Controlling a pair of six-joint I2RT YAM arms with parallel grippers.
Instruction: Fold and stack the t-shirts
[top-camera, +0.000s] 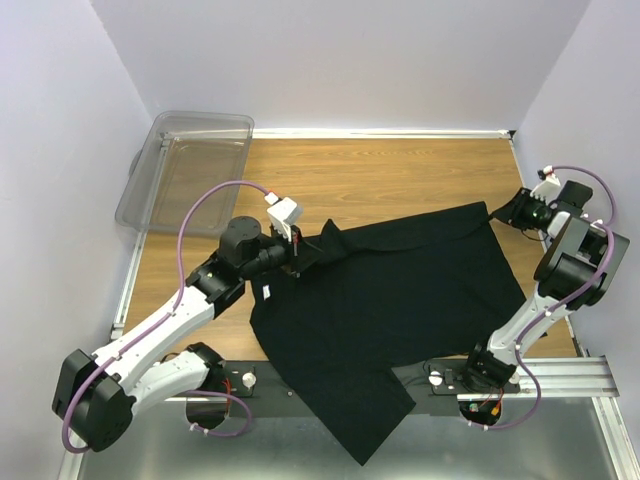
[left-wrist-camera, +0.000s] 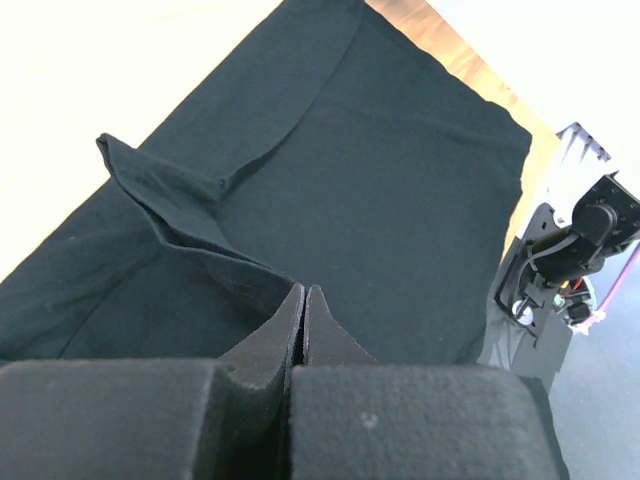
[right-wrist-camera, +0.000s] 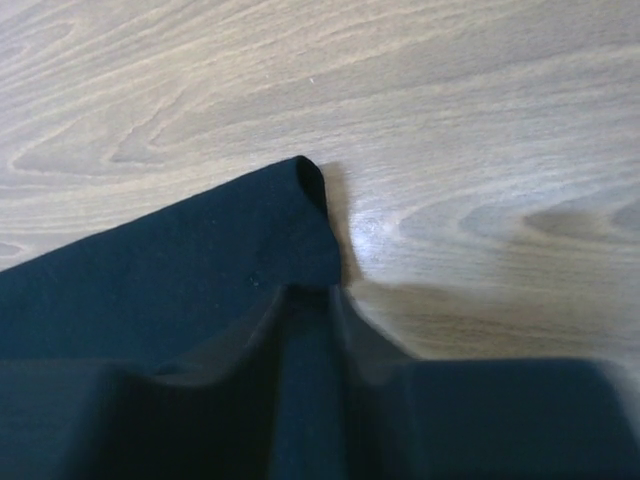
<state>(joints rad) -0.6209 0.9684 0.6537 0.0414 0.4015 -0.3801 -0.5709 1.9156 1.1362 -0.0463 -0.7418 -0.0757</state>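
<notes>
Left hand (left-wrist-camera: 303, 295) pinched tight; right hand (right-wrist-camera: 305, 300) with fingers slightly parted.

Overhead view is lit brightly and evenly from above; only soft shadows are cast. The black t-shirt (top-camera: 400, 280) is rendered almost featureless. Left wrist view: desk (left-wrist-camera: 100, 80) is blown out to white at 10 o'clock. Right wrist view: a glare patch is noted at centre, and fingers (right-wrist-camera: 520, 420) are blurred at 6 o'clock.

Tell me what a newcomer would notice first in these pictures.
A black t-shirt lies spread over the middle of the wooden table, its near part hanging past the front edge. The left tool is shut on a bunched fold at the shirt's left side, and the right tool sits at its far right corner. A clear bin sits far left.
</notes>
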